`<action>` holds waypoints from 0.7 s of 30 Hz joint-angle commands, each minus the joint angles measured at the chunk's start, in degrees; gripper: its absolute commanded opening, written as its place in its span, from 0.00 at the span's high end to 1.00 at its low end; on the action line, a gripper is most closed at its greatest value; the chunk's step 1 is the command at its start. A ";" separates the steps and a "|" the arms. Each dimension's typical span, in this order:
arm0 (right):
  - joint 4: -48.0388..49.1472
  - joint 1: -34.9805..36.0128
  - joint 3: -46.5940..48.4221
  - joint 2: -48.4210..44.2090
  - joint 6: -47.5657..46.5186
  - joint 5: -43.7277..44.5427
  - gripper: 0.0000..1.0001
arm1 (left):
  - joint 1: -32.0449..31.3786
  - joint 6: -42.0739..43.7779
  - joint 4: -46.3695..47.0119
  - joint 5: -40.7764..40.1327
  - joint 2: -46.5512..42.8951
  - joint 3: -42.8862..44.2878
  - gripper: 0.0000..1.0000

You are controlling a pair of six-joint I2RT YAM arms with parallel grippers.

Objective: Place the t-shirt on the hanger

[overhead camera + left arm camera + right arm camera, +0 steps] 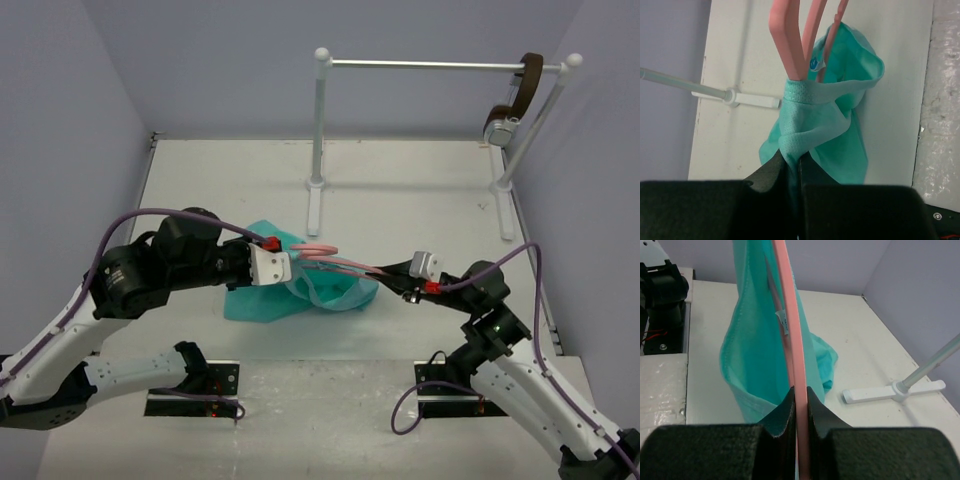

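Observation:
The teal t-shirt (300, 285) lies bunched in mid-table, its top lifted off the surface. My left gripper (290, 268) is shut on a twisted fold of its neck hem (792, 150). The pink hanger (335, 258) runs level from the shirt toward the right. Its arms (790, 45) pass into the neck opening of the t-shirt (830, 100). My right gripper (385, 270) is shut on one pink hanger arm (792, 330), with the t-shirt (755, 355) draped beside it.
A white clothes rail (430, 66) stands at the back, its feet (315, 205) on the table. A pair of brown and silver headphones hangs at the rail's right end. The rail foot also shows in the right wrist view (895, 390).

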 commanded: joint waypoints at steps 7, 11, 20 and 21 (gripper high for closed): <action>-2.34 -0.10 7.46 2.74 23.98 24.48 0.01 | 0.39 -6.65 11.04 -3.54 -3.61 -3.97 1.00; -6.37 -0.03 6.63 0.64 40.46 33.37 0.01 | 0.37 -8.38 14.58 -7.21 -4.91 -7.14 1.00; 1.06 7.34 -3.78 3.75 71.20 40.90 0.02 | 0.37 -14.49 23.73 -5.68 -5.12 -11.85 1.00; 1.81 9.54 -3.26 5.02 70.87 43.95 0.04 | 0.37 -14.72 24.76 -3.83 -5.18 -12.31 1.00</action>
